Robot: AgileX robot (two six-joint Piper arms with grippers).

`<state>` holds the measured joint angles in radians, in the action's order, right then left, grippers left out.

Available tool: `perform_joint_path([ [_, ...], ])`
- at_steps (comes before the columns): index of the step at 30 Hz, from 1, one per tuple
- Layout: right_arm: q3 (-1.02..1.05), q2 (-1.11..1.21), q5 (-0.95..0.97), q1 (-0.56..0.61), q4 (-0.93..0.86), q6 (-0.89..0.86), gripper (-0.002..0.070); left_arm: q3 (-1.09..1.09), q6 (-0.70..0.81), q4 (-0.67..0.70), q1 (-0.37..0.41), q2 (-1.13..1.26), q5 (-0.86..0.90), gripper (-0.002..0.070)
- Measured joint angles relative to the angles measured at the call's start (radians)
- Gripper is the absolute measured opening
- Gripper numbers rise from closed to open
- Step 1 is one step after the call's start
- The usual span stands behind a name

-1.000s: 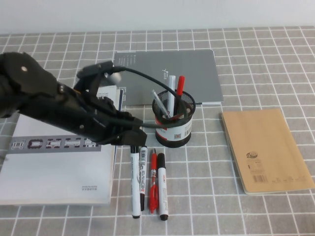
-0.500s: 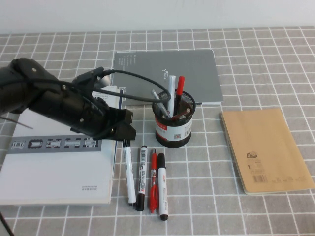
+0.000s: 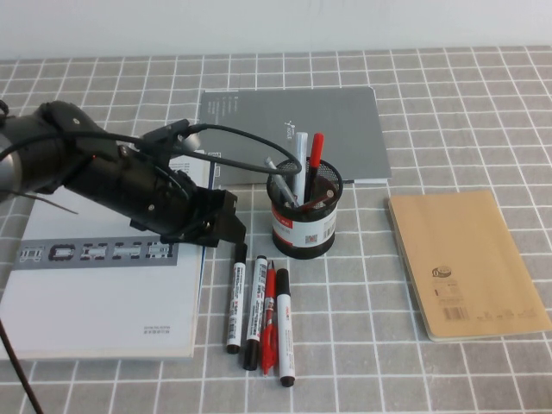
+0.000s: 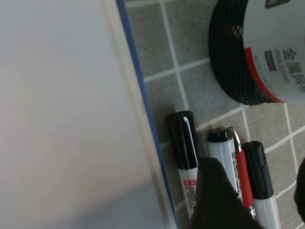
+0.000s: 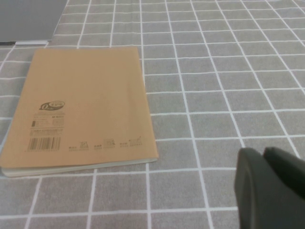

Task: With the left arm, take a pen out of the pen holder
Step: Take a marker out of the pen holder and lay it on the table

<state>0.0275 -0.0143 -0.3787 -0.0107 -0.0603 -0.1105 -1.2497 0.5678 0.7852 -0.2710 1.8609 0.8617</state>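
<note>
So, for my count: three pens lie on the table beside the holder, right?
No, four pens lie on the table beside the holder, as the high view shows. The left gripper hovers at their caps, jaws open; the right gripper hangs near the notebook.

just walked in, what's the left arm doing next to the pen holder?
The left gripper is down at the table between the white book and the mesh pen holder, jaws open and holding nothing. Three markers and a red pen lie side by side on the table in front of it, the leftmost marker's cap right at the gripper. Several pens stand in the holder. The right gripper is parked near the tan notebook, shut and empty.
</note>
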Motion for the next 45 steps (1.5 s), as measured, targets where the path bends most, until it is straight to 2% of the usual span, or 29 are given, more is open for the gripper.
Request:
perform_joint_path([
  [5,0.0,0.0,0.0,0.0,0.0,0.0,-0.0013,0.0,0.0,-0.051,-0.006,-0.029,-0.006,0.0321],
  [10,0.0,0.0,0.0,0.0,0.0,0.0,-0.0013,0.0,-0.002,-0.214,-0.067,-0.186,-0.076,0.03],
  [13,0.0,0.0,0.0,0.0,0.0,0.0,-0.0013,0.008,-0.048,-0.38,-0.129,-0.309,-0.11,0.023],
  [15,0.0,0.0,0.0,0.0,0.0,0.0,-0.0013,0.052,-0.143,-0.502,-0.183,-0.401,-0.166,0.0138],
  [17,0.0,0.0,0.0,0.0,0.0,0.0,-0.0013,0.134,-0.217,-0.565,-0.218,-0.492,-0.248,0.0059],
  [19,0.0,0.0,0.0,0.0,0.0,0.0,-0.0013,0.242,-0.277,-0.605,-0.243,-0.579,-0.367,0.0025],
  [23,0.0,0.0,0.0,0.0,0.0,0.0,-0.0013,0.46,-0.372,-0.658,-0.273,-0.73,-0.586,0.0003],
  [25,0.0,0.0,0.0,0.0,0.0,0.0,-0.0013,0.549,-0.387,-0.66,-0.279,-0.808,-0.63,0.0],
  [32,0.0,0.0,0.0,0.0,0.0,0.0,-0.0013,0.705,-0.4,-0.664,-0.284,-0.982,-0.547,-0.0002],
  [45,0.0,0.0,0.0,0.0,0.0,0.0,-0.0013,0.753,-0.4,-0.687,-0.284,-0.99,-0.439,-0.0002],
])
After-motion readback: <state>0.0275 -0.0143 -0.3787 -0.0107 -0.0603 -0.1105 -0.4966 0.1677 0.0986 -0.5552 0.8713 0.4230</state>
